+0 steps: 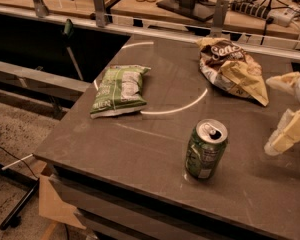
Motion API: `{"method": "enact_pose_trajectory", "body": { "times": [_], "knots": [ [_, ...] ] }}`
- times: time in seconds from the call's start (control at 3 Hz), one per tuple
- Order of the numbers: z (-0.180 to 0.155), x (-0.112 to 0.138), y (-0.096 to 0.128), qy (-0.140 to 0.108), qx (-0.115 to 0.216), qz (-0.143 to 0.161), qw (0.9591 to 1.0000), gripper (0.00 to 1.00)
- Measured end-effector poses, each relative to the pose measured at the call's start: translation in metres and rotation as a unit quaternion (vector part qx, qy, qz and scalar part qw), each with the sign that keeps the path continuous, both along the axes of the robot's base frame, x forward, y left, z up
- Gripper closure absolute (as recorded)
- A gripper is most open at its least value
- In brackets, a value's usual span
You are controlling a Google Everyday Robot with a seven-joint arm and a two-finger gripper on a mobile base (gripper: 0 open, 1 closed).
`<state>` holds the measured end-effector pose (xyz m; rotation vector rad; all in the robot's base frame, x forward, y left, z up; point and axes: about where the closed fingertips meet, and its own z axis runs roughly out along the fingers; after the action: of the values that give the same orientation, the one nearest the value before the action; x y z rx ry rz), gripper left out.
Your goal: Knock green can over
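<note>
You can read only "Sen…" in white script on the crumpled brown bag [230,69] beyond the green can [206,150]. The can's pale label and the green-and-white chip bag [120,89] to its left are illegible. The can stands upright, long axis vertical, pull-tab up, near the dark grey table's [140,149] front edge. Right of the can your gripper [268,115] hovers, pale fingers spread, holding nothing. Far behind the can, cables [255,4] lie on a wooden bench.

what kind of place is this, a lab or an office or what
Probably a robotics lab or office workroom: a power strip with tangled cables and a monitor stand sit on the desk behind, and a robot's tool hangs at the right edge, right of the green can.
</note>
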<state>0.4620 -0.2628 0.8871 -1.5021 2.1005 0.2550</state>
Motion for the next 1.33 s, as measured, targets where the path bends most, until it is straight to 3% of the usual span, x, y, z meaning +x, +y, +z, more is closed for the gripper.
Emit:
{"method": "enact_pose_trajectory", "body": {
  "times": [0.33, 0.67, 1.0, 1.33],
  "knots": [
    [-0.038, 0.000, 0.010, -0.042, 0.180, 0.054, 0.9813, 0.00],
    [-0.022, -0.015, 0.012, -0.079, 0.337, 0.077, 0.9351, 0.00],
    [-0.002, -0.014, 0.022, -0.087, 0.396, 0.082, 0.9102, 0.00],
    [-0.002, -0.014, 0.022, -0.087, 0.394, 0.081, 0.9113, 0.00]
  ]
}}
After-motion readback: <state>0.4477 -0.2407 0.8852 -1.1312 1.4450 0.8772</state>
